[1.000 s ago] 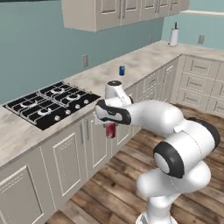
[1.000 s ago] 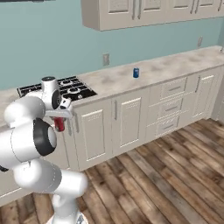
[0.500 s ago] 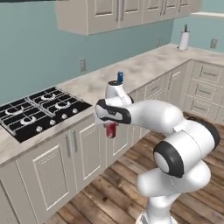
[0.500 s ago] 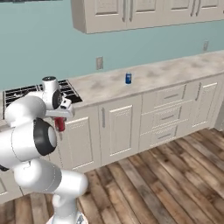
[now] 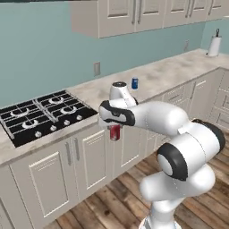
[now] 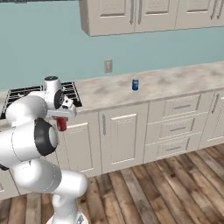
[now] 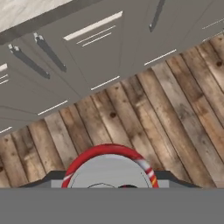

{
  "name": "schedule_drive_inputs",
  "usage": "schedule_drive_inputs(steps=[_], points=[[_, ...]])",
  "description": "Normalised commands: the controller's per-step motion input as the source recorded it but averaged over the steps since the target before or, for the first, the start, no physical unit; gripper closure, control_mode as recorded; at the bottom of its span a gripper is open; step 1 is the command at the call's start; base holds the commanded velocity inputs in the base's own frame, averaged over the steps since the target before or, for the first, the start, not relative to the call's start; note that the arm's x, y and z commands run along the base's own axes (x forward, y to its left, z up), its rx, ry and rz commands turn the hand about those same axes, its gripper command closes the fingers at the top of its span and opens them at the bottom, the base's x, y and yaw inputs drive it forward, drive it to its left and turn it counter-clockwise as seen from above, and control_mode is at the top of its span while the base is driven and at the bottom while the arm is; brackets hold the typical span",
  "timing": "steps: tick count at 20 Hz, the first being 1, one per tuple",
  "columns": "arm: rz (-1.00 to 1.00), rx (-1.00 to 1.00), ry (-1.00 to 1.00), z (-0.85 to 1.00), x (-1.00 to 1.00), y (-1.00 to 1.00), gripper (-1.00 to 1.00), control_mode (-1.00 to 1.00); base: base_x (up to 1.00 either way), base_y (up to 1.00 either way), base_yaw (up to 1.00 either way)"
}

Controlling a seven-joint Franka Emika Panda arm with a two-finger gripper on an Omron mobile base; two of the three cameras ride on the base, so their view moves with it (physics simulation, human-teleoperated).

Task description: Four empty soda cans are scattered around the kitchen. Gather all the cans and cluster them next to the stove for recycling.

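Count: 2 soda cans seen. 1 red can [image 5: 115,132] in the gripper [image 5: 114,129], 1 blue can [image 5: 134,83] on the counter [image 5: 165,76].

Gripper: pointing down, clamped on the red can, which hangs upright below the hand in front of the cabinet doors [image 5: 91,154], clear of the floor [image 5: 120,201]. Same seen in right base view: gripper [image 6: 61,121] with red can [image 6: 61,124] under it. Hand view: can's silver top and red rim [image 7: 109,168] sit between the finger tips at bottom edge; wood planks [image 7: 175,109] and cabinet fronts [image 7: 96,48] beyond.

Stove [image 5: 42,114]: 1 unit, black, 4 burners, knobs along front edge. Lies up and to the gripper's left in left base view, at counter level; can is below the counter edge, just beside the stove's near corner. In right base view the stove [image 6: 26,92] is partly hidden behind the arm.

Blue can: upright on counter, beyond the gripper and to its right, well apart from the stove; also at [image 6: 135,85].

Surroundings: wall outlet [image 5: 96,68] above counter behind gripper; upper cabinets [image 5: 134,15] overhead; paper towel roll [image 5: 215,44] far right on the counter. Counter edge stands between the held can and the counter top.
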Motion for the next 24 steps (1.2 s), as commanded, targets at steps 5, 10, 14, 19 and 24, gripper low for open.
schedule_drive_inputs(steps=[5, 10, 14, 19, 24], points=[[0.00, 0.00, 0.00, 0.00, 0.00, 0.00, 1.00, 1.00, 0.58, -0.43, 0.27], [0.00, 0.00, 0.00, 0.00, 0.00, 0.00, 1.00, 1.00, 0.50, -0.54, 0.23], [0.00, 0.00, 0.00, 0.00, 0.00, 0.00, 1.00, 1.00, 0.61, -0.37, 0.18], [0.00, 0.00, 0.00, 0.00, 0.00, 0.00, 1.00, 1.00, 0.82, -0.01, 0.07], [0.00, 0.00, 0.00, 0.00, 0.00, 0.00, 1.00, 1.00, 0.42, 0.00, 0.05]])
